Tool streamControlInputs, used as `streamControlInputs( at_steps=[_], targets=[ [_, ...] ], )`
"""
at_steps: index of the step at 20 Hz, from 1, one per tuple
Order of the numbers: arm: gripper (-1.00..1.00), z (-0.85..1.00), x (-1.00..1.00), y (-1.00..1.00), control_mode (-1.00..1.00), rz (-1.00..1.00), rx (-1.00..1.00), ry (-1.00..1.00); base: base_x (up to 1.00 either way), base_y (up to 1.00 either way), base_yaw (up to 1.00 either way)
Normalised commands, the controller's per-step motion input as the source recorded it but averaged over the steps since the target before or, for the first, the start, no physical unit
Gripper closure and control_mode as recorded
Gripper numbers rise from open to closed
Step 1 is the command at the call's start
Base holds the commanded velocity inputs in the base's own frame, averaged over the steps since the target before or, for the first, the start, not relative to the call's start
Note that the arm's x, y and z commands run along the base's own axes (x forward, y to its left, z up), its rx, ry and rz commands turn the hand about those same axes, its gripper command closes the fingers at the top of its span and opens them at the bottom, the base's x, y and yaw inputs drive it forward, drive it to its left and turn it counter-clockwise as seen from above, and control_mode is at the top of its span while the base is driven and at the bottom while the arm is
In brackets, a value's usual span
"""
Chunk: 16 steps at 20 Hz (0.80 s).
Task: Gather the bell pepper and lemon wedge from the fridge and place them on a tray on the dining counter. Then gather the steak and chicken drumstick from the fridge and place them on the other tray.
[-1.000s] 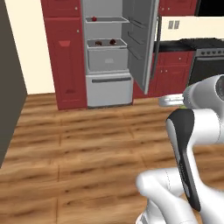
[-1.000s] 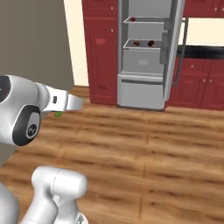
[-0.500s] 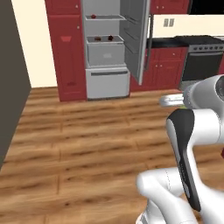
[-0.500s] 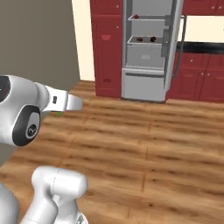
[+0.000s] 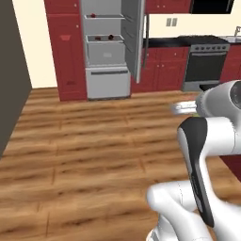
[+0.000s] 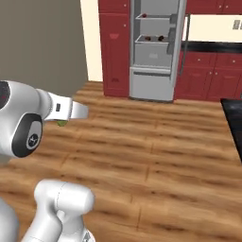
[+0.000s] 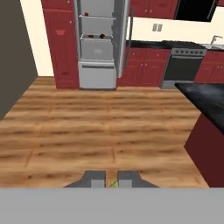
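Observation:
My gripper [image 7: 112,178] is shut on a small yellow-green piece, the lemon wedge [image 7: 113,185], which peeks out between the two dark fingertips. In the right base view the wedge [image 6: 61,124] shows as a green speck under the hand [image 6: 75,110], held high over the wooden floor. The left base view has the hand [image 5: 183,108] at the right, well away from the fridge. The open fridge [image 7: 98,43] stands at the far wall with small dark red items [image 7: 102,36] on its shelves; I cannot tell which foods they are. The trays are out of view.
A dark counter top [image 7: 205,98] on a red base juts in from the right. A stove [image 5: 204,70] and red cabinets [image 5: 162,70] line the back wall. A grey wall [image 5: 9,84] closes the left side. Wooden floor [image 7: 100,127] lies open between me and the fridge.
The whole picture has shifted: the base has moved, the fridge sits further left and the dark counter has come into view. The gripper stays shut on the wedge.

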Motion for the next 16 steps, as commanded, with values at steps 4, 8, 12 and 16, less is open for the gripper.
streamControlInputs(
  at_steps=[4, 8, 12, 16],
  targets=[
    [1.00, 0.00, 0.00, 0.00, 1.00, 0.00, 0.00, 0.00, -0.76, -0.89, 0.03],
    [1.00, 0.00, 0.00, 0.00, 1.00, 0.00, 0.00, 0.00, -0.64, -0.88, 0.04],
    [1.00, 0.00, 0.00, 0.00, 1.00, 0.00, 0.00, 0.00, -0.58, -0.81, 0.03],
    [1.00, 0.00, 0.00, 0.00, 1.00, 0.00, 0.00, 0.00, -0.41, -0.91, 0.03]
  ],
)
